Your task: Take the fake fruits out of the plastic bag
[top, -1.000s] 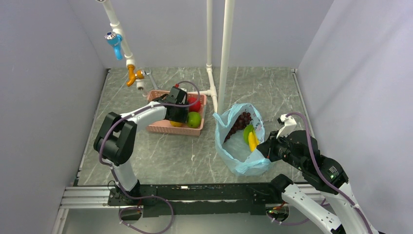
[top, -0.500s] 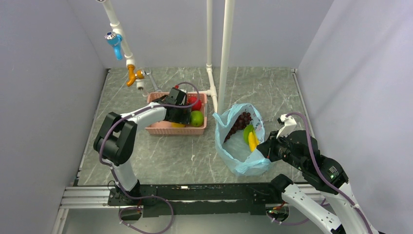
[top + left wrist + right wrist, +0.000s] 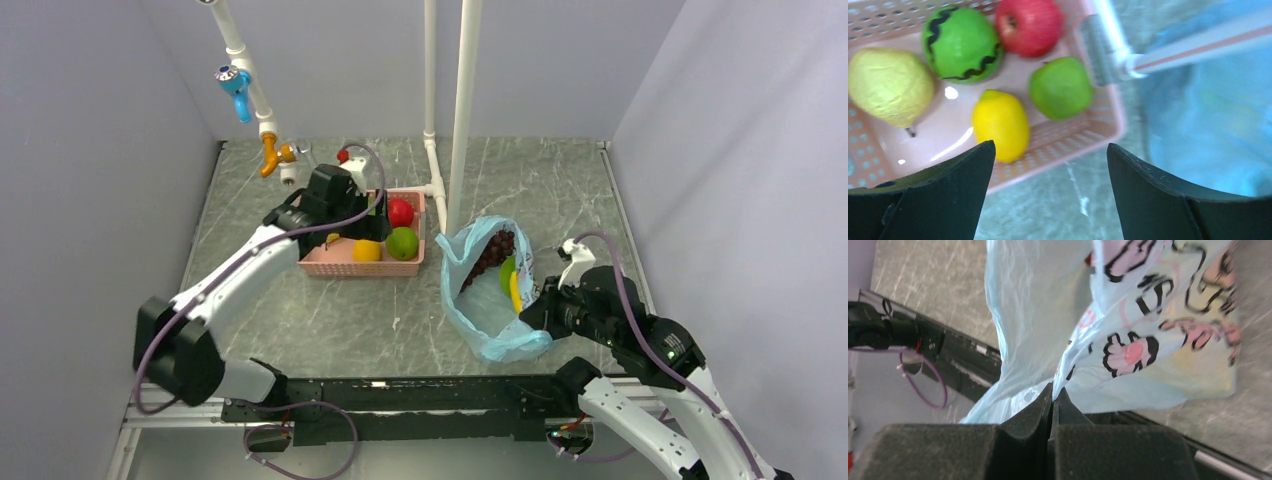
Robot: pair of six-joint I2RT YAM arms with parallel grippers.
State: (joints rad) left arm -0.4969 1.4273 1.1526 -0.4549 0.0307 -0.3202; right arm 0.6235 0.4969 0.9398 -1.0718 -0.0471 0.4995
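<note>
**L arm over basket, R arm pinching the bag**

Top cam: L gripper [image 3: 372, 225] hangs over the pink basket [image 3: 325, 263] toward the back of the grey marbled table [image 3: 560, 190]. Can't read its jaws from up here. Showing in the basket: red apple [image 3: 401, 211], green apple [image 3: 403, 243] and a yellow lemon-shaped fruit [image 3: 366, 250]. Just right of it, past the white pipe [image 3: 463, 110], the plastic bag [image 3: 485, 320] lies on the table with its mouth open. Inside are dark grapes [image 3: 492, 250] at the far end, yellow bananas [image 3: 516, 290] nearer, and sth green [image 3: 507, 270] right beside the bananas. R gripper [image 3: 533, 308] sits at the bag's near right edge, touching the plastic.

L wrist cam: fingers spread wide, nothing between them, looking down at the basket's corner. Two more fruits show here: yellow pear [image 3: 890, 85] on the left and striped watermelon [image 3: 960, 42] next to the red apple. The lemon-shaped one and the green apple lie nearest the rim. The bag is a blue blur off to the right.

R wrist cam: fingers pressed together with a thin fold of bag film nipped between the pads. The bag spreads away from the grip, light blue, with a pink-and-black flower print on one side.
</note>
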